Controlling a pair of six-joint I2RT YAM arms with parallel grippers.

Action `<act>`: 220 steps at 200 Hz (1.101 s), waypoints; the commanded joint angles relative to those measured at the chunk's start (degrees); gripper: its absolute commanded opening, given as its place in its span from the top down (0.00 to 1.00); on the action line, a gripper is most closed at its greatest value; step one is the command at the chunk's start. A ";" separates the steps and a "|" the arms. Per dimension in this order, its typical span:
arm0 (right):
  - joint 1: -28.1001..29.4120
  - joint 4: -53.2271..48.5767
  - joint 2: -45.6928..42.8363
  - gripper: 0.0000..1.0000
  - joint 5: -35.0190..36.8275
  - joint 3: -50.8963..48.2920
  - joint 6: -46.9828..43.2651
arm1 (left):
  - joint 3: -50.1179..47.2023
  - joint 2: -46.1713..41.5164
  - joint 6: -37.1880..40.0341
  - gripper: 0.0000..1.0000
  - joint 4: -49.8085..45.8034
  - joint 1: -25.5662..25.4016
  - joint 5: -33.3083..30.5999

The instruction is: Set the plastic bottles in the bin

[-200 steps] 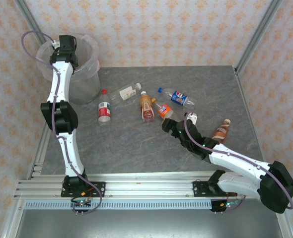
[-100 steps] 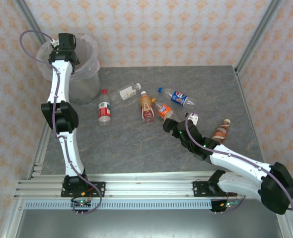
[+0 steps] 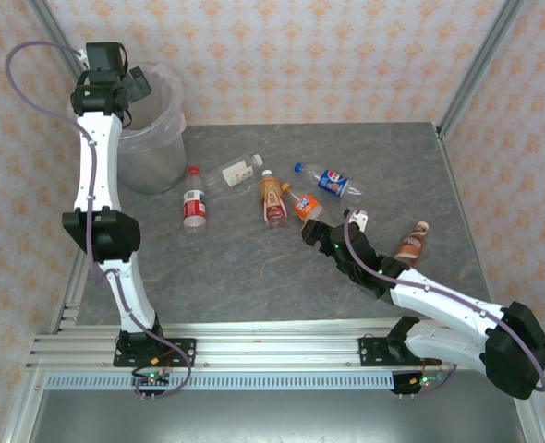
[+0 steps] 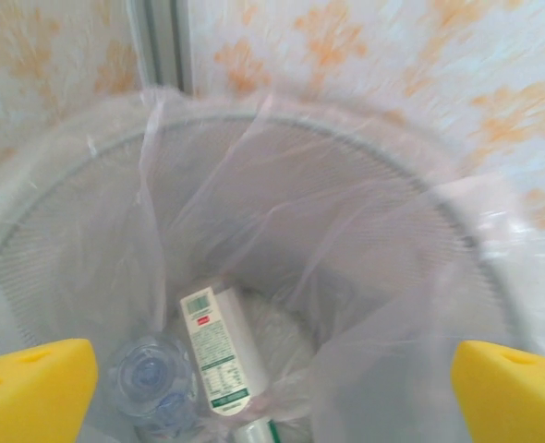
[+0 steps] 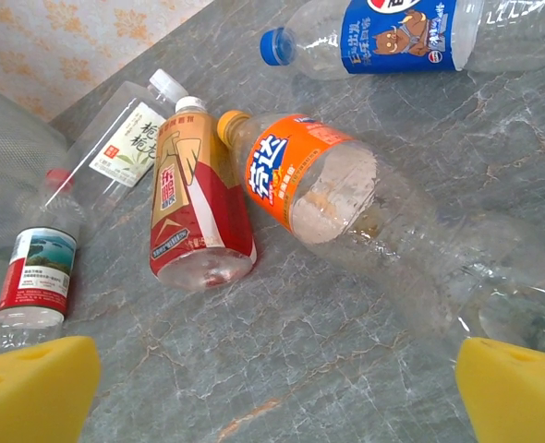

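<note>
Plastic bottles (image 3: 272, 198) lay on the table (image 3: 254, 268) right of the bin (image 3: 157, 152), 6 of them; at least 2 more rested inside the bin. Left gripper (image 3: 134, 85) hung above the bin's mouth, released and empty. Right gripper (image 3: 311, 229), well away from the bin, stood spread wide near the orange-labelled bottle (image 5: 319, 185), grasping nothing.

Grey marbled tabletop (image 3: 254, 268), pale walls (image 3: 300, 55) with orange floral print, 2 slanting metal posts (image 3: 476, 65), perhaps aluminium.
</note>
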 commanded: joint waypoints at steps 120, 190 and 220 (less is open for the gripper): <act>-1.14 10.43 1.28 0.01 2.40 -0.64 -7.21 | -52.71 -35.46 -3.11 0.00 19.90 -22.22 -0.05; -1.14 17.15 5.06 0.01 4.63 -0.75 -2.07 | -64.21 -36.81 -4.34 0.00 16.07 -24.86 2.19; -1.14 15.46 5.24 0.01 2.89 0.07 -3.27 | -67.09 -33.61 -4.01 0.00 10.76 -24.78 -2.08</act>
